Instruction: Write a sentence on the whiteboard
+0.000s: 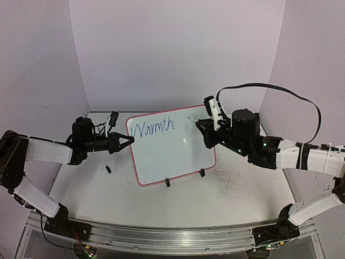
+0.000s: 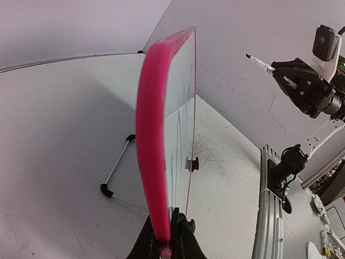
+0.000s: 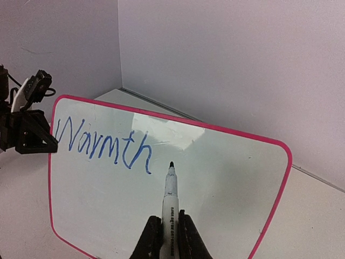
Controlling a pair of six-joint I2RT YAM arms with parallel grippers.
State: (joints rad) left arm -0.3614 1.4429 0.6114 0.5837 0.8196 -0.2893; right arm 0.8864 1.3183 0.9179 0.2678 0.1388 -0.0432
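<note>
The whiteboard (image 1: pixel 178 156) stands tilted on its wire stand (image 2: pixel 116 167) at the table's middle. It has a pink-red frame (image 2: pixel 151 135). One dark blue word of the sentence (image 1: pixel 154 128), "Warmth", runs along its top left and shows clearly in the right wrist view (image 3: pixel 102 143). My left gripper (image 1: pixel 128 141) is shut on the board's left edge (image 2: pixel 167 229). My right gripper (image 1: pixel 207 129) is shut on a white marker (image 3: pixel 170 189). The uncapped black tip points at the board just right of the "h". From the left wrist view the marker (image 2: pixel 261 63) looks held off the surface.
A small black marker cap (image 1: pixel 108 169) lies on the tabletop left of the board. Faint grey scribbles (image 1: pixel 226 178) mark the table at the right front. Purple walls close in the back and sides. An aluminium rail (image 1: pixel 172 237) runs along the near edge.
</note>
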